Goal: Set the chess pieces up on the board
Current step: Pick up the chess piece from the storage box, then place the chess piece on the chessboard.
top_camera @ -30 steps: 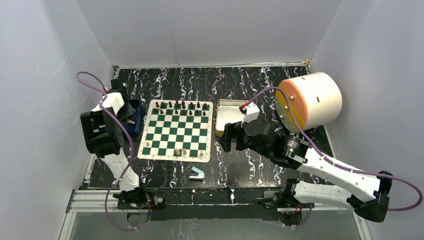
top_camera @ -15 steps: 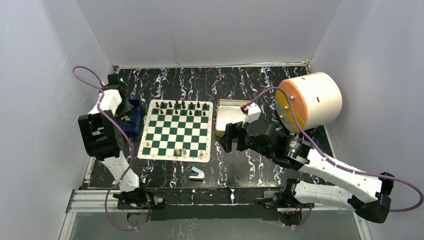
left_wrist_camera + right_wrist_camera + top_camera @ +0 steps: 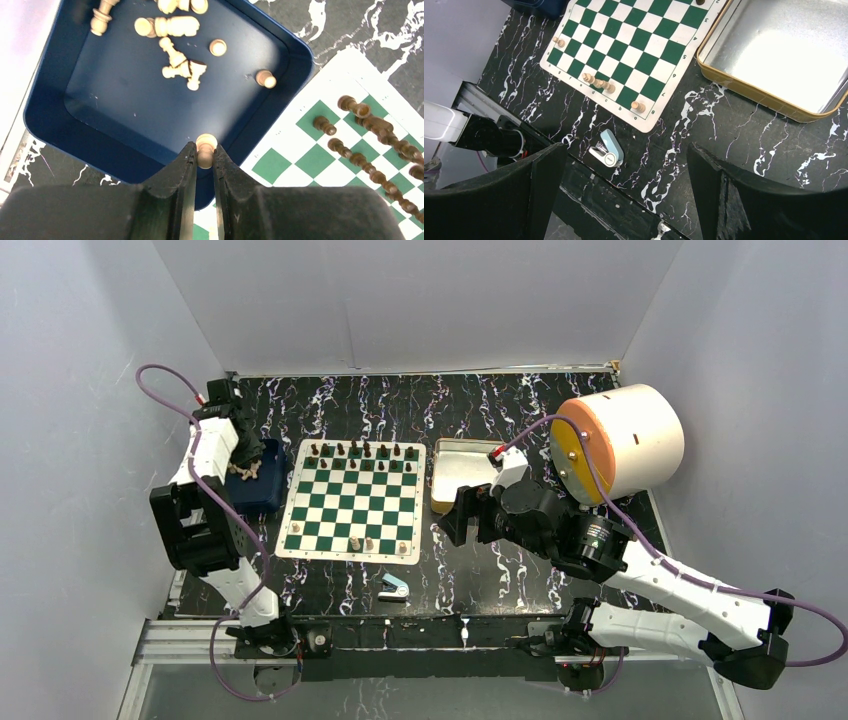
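**Left gripper clamped on a pale pawn beside the board**

The left gripper (image 3: 203, 156) is closed tight on one pale pawn (image 3: 205, 142), pinched between its two black fingers (image 3: 180, 172). The pawn's long axis runs along the fingers, and its flat base sticks out past the fingertips, away from the wrist. It hangs over the blue tray. The tray sits just left of the board's far left corner, and more pale pieces (image 3: 177, 62) lie loose on their sides in it.

The right gripper (image 3: 448, 515) has its fingers spread wide and holds nothing. It hovers just right of the board, over the near end of the silver tin (image 3: 774, 50).

On the board, dark pieces (image 3: 362, 452) fill the two far rows. A few pale pieces (image 3: 599, 83) stand along the near edge.
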`<action>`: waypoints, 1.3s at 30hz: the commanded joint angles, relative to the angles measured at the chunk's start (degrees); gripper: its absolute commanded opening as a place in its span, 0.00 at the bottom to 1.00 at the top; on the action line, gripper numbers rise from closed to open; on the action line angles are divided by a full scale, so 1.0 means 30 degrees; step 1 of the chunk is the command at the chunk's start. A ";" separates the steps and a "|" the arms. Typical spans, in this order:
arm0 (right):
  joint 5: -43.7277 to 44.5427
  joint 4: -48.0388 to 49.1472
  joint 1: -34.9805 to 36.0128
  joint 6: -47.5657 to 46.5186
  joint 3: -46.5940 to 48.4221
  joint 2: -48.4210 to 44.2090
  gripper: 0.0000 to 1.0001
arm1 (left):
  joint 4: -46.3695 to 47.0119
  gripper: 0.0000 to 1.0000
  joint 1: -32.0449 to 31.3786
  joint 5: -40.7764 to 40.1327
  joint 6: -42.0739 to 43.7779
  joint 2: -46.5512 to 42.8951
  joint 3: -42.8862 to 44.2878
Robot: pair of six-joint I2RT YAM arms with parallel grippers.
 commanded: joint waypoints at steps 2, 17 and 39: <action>-0.0199 0.0534 -0.0045 0.0435 0.0136 -0.0364 0.99 | -0.1334 0.09 -0.1162 0.0545 0.0420 -0.1977 0.0085; -0.0319 0.0530 -0.0045 0.0776 -0.0147 -0.0599 0.99 | -0.2176 0.10 -0.7068 -0.0615 -0.0836 -0.4552 -0.2861; -0.0363 0.0134 -0.0045 0.0865 -0.0098 -0.0828 0.99 | 0.0295 0.10 -0.8135 -0.1110 -0.3712 -0.6713 -0.9231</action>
